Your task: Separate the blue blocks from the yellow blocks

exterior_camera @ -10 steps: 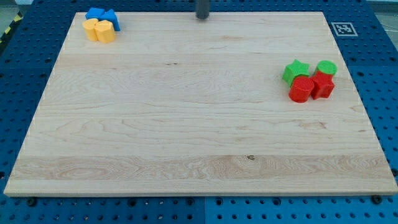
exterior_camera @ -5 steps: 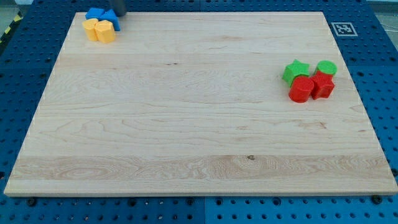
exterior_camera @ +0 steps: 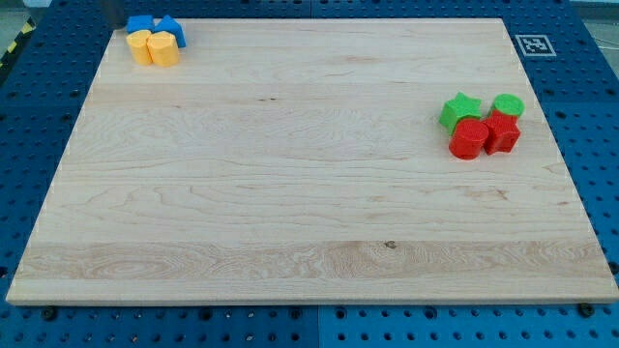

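- The bench [exterior_camera: 309, 193] is a pale wooden board lying on a blue perforated base [exterior_camera: 595, 116]; a small black-and-white marker [exterior_camera: 533, 44] sits at the board's top right corner in the view.
- The task's blocks form one tight cluster at the view's top left corner of the board. Two blue blocks lie along the top: a blue block [exterior_camera: 140, 23] on the left, and a second blue block [exterior_camera: 171, 27] to its right, whose shape cannot be made out with confidence.
- Directly below them, touching, are two yellow blocks: a yellow block [exterior_camera: 141, 44] on the left and a yellow block on the right [exterior_camera: 163, 49], pressed side by side.
- Blue and yellow are in contact, not separated.
- Well apart, at the view's right, a green star-like block [exterior_camera: 459, 109] and a green round block [exterior_camera: 508, 104] sit above a red round block [exterior_camera: 469, 139] and a red block [exterior_camera: 501, 131], all bunched together.
- My tip [exterior_camera: 115, 26] shows only as a dark blurred stub at the top edge, just left of the blue blocks. There is no pincer on this rig, so no open or closed state can be told.
- Against the earlier frames: the rod has travelled from the top centre, past the cluster's right side, to its left. The blue blocks appear slightly shifted; the yellow, green and red blocks lie as before.
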Robot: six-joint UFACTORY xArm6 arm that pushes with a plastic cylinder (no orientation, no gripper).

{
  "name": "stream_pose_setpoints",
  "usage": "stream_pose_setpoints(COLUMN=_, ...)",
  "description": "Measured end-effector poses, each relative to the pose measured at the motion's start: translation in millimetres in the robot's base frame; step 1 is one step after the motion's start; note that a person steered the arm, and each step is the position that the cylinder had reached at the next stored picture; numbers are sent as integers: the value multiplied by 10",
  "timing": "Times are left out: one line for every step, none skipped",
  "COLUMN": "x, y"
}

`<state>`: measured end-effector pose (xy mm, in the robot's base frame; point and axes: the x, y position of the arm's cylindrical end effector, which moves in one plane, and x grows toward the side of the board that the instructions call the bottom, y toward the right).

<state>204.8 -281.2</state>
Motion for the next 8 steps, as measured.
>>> stream_pose_setpoints(x=112, y=173)
stream_pose_setpoints(x=172, y=355)
stream_pose_setpoints(x=193, y=763)
stream_pose_setpoints(x=193, y=1073)
stream_pose_setpoints(x=194, y=1326)
stream_pose_setpoints(x=253, y=1600)
stream_pose_setpoints(x=527, y=1764)
stream_pose_setpoints(x=915, y=2115)
